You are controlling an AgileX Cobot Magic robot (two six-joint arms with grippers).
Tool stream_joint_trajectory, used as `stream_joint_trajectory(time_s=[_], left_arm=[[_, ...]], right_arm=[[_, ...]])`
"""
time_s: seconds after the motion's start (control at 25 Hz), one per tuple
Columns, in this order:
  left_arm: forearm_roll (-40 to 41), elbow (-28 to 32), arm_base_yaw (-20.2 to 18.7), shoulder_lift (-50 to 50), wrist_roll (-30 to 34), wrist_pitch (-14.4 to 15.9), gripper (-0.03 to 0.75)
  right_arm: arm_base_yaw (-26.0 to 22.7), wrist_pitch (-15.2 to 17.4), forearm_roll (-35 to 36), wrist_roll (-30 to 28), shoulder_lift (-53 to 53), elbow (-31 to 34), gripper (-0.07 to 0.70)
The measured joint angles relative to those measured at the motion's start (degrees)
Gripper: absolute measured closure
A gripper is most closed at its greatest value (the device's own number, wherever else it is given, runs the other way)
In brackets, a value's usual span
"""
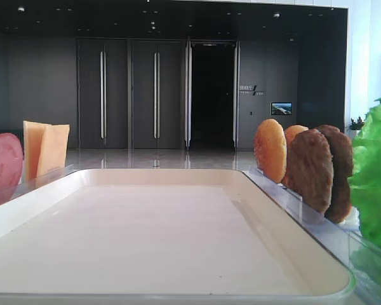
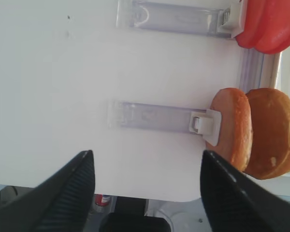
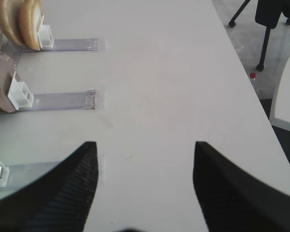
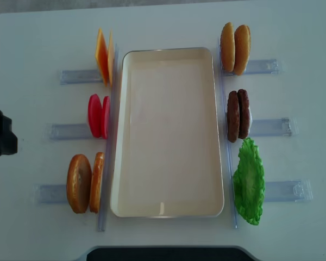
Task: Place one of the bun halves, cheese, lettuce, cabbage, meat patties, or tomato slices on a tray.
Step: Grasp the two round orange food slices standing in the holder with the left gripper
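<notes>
The left tool [image 2: 145, 193] hangs with its dark ribbed fingers [image 2: 67, 193] spread wide and empty over the white counter [image 2: 53, 87], facing a clear plastic rack [image 2: 154, 117] whose pair of round golden-orange bun halves [image 2: 253, 133] stand on edge. The right tool [image 3: 145, 188] is likewise spread wide and holds nothing, near the racks with more buns [image 3: 19, 21] and a rough dark brown meat patty [image 3: 1, 82].

The large cream-white rectangular tray [image 4: 168, 133] lies bare between the two rows, with thin yellow-orange cheese slices [image 4: 103, 60], red tomato slices [image 4: 98, 116] and a ruffled green lettuce leaf [image 4: 249, 182] alongside.

The likely risks: the upright discs lean together, so a close could catch both buns or topple the neighbour; a finger could also snag the rack's white clip [image 2: 205, 124] and drag the rack along.
</notes>
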Motion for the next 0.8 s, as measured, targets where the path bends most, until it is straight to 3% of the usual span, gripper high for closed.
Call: stream_joint_trajectory(time_s=[0.6,0.8], left_arm=[[-9.7,0.0,-0.2,9.9,0.1,-0.2,0.197],[-8.9,0.0,-5.3,10.3,-1.0,-0.2,0.197]], right_arm=[[0.0,0.0,0.0,0.0,0.0,0.0,0.216],[0.0,0.0,0.0,0.0,0.0,0.0,0.216]])
